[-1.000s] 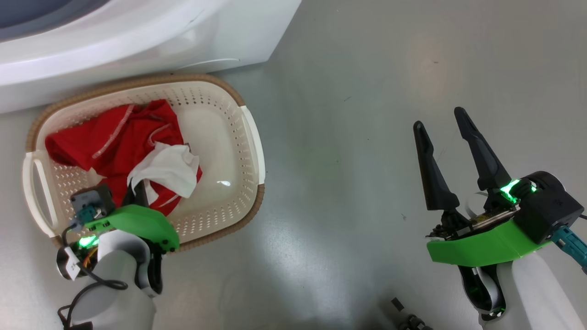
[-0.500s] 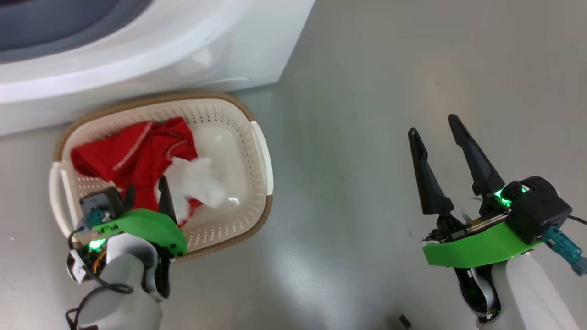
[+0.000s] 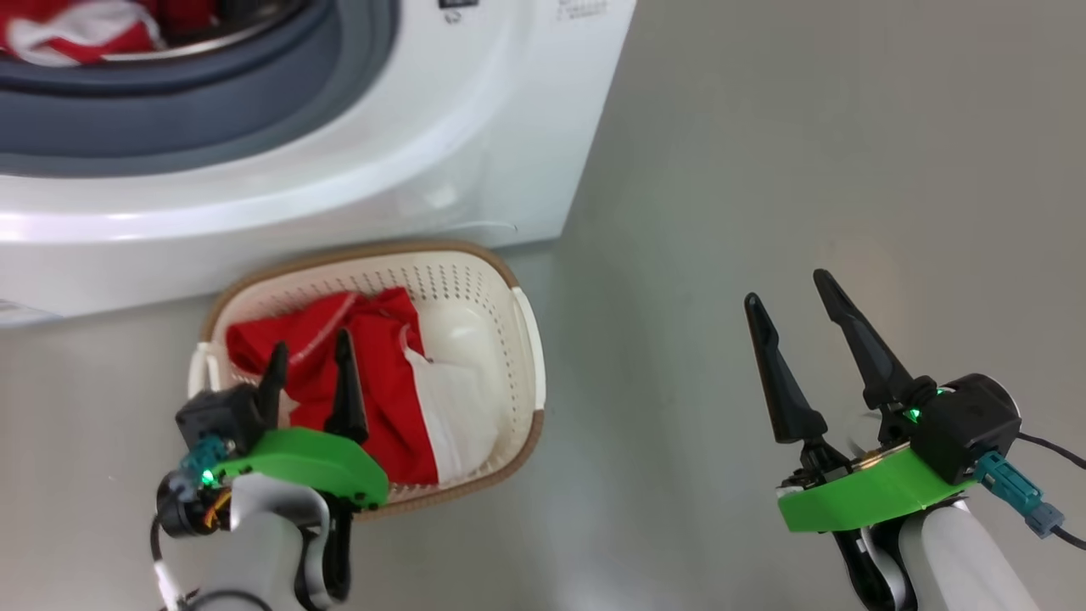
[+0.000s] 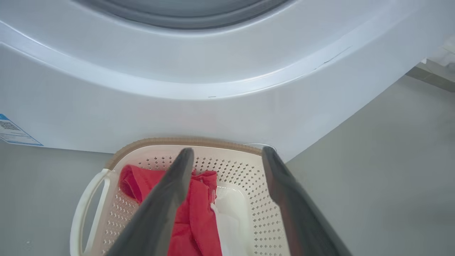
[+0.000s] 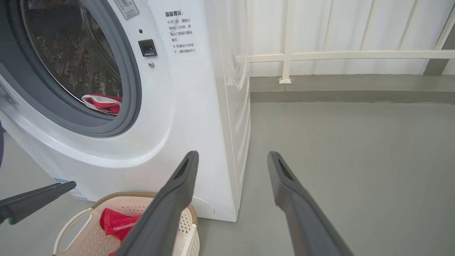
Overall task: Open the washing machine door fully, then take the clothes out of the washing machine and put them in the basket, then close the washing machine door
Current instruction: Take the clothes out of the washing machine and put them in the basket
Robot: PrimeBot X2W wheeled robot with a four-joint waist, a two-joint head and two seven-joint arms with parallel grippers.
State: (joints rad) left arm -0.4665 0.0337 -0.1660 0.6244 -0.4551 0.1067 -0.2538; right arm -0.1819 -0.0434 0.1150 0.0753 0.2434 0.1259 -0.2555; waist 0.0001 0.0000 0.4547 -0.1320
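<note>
One bright red garment point(image 3: 390, 399) with a white panel lies crumpled in the small cream-white perforated plastic basket point(image 3: 458, 280) with a brown woven-look rim. It stands on the grey floor point(image 3: 764, 127) just in front of the white boxy front-loading washing machine point(image 3: 339, 187). At least one more red-and-white piece point(image 5: 101, 103) rests low in the perforated steel drum point(image 5: 71, 53), behind the grey rubber ring point(image 3: 254, 110).

The left gripper point(image 3: 310, 346) hangs over the near end of the basket with its two long dark fingers spread wide and nothing between them; the red cloth lies below. The right gripper point(image 3: 786, 288) hovers over bare floor well to the right of the basket, likewise spread wide and empty.

Since the drum mouth stands uncovered, the door-opening step looks done. Unloading seems partway: some clothing is in the basket and some waits in the drum. Whether more lies deeper inside cannot be told. What is left, by this reading, is to fetch the remaining piece, drop it in the basket, and then swing the door shut.
</note>
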